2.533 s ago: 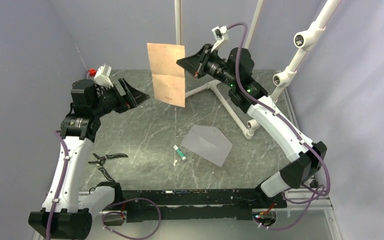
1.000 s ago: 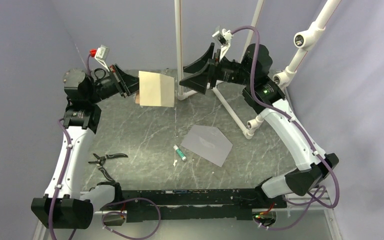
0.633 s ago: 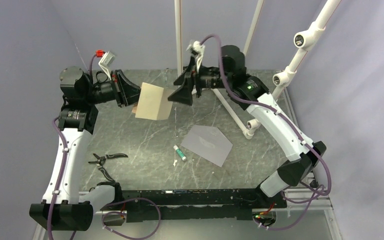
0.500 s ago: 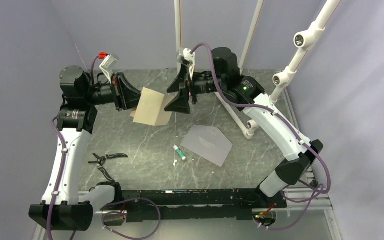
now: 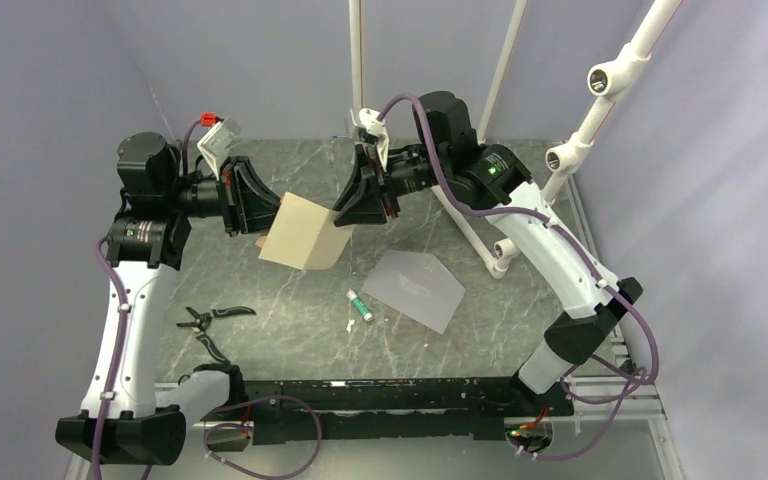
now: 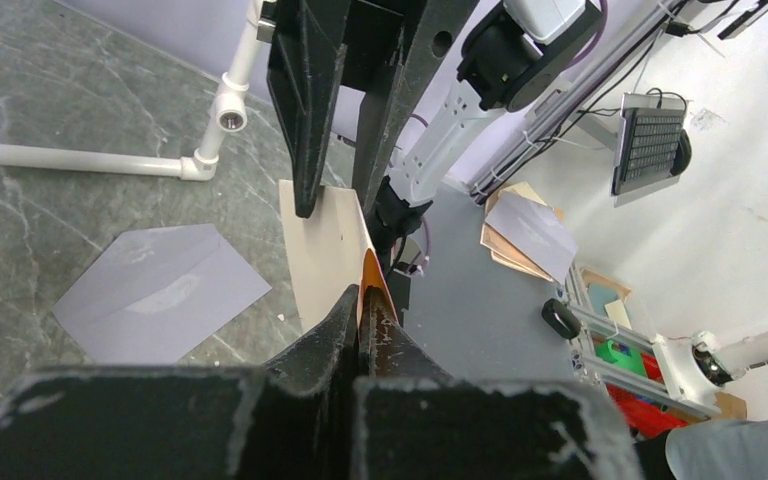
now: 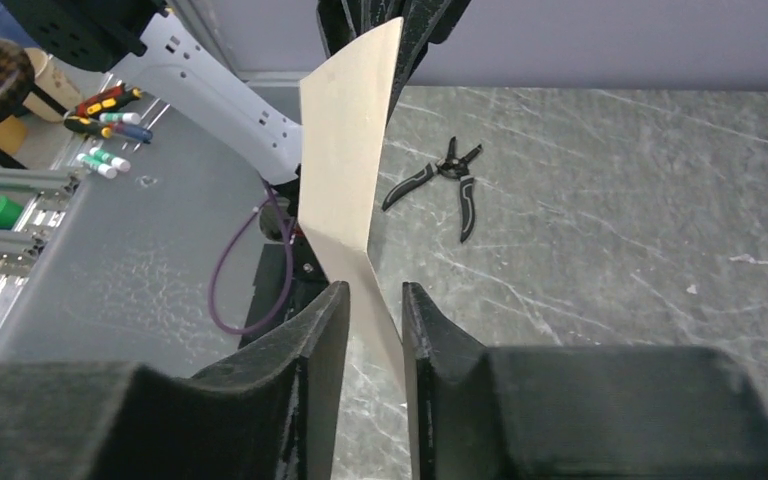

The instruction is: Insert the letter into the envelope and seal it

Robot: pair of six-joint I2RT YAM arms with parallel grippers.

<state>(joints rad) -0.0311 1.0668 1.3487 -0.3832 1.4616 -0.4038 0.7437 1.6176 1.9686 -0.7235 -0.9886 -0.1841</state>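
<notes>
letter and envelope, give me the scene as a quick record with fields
letter: in the air above the table, bent along a crease, between the two grippers
left gripper: shut on one edge of the letter
right gripper: jaws open, one finger on either side of the opposite edge
envelope: flat on the table, apart from the letter, untouched
other items: small green-and-white tube, pliers, both on the table
progress: letter not yet in the envelope
</notes>
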